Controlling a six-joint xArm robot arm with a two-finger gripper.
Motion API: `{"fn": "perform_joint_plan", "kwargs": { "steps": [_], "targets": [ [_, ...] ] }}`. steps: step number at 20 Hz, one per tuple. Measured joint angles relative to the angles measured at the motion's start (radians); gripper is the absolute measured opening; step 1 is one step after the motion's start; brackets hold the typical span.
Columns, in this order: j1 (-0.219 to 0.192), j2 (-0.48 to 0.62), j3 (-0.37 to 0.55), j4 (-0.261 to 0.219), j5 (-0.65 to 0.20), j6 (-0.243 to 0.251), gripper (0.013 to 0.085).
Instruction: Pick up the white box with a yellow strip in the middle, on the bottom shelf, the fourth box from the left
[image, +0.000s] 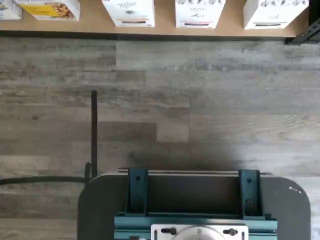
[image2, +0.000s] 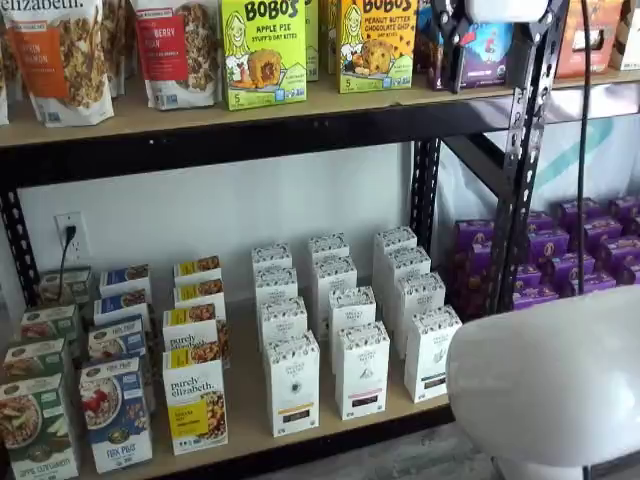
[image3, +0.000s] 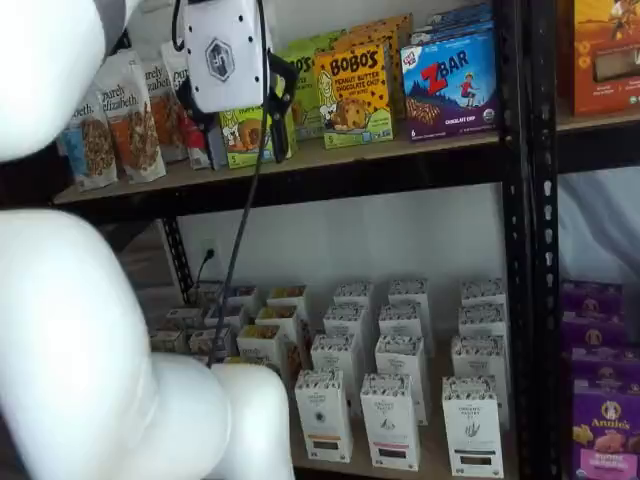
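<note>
The white box with the yellow strip (image2: 293, 385) stands upright at the front of the bottom shelf (image2: 245, 432), right of a purely elizabeth granola box (image2: 196, 405) and left of the same carton with a pink strip (image2: 362, 370). It also shows in a shelf view (image3: 323, 415) and in the wrist view (image: 129, 12), on the tan board (image: 90, 26). My gripper (image3: 237, 122) hangs high in front of the upper shelf, far above the box, and shows in both shelf views (image2: 497, 45). Its two black fingers stand apart with nothing between them.
Several identical white cartons stand in rows behind the front ones. The upper shelf (image2: 300, 110) carries Bobo's boxes (image2: 263, 50) and granola bags. A black rack upright (image2: 520, 170) separates purple boxes (image2: 570, 250). My white arm (image3: 90, 360) fills the foreground. A dark mount with teal brackets (image: 195, 200) sits over grey wood floor.
</note>
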Motion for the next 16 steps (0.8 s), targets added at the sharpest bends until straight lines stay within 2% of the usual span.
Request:
{"fn": "perform_joint_plan", "kwargs": {
  "steps": [11, 16],
  "targets": [
    [0.023, -0.021, 0.124, -0.030, -0.144, 0.010, 0.0850],
    [0.019, -0.031, 0.211, -0.035, -0.246, 0.003, 0.0850]
  ]
}}
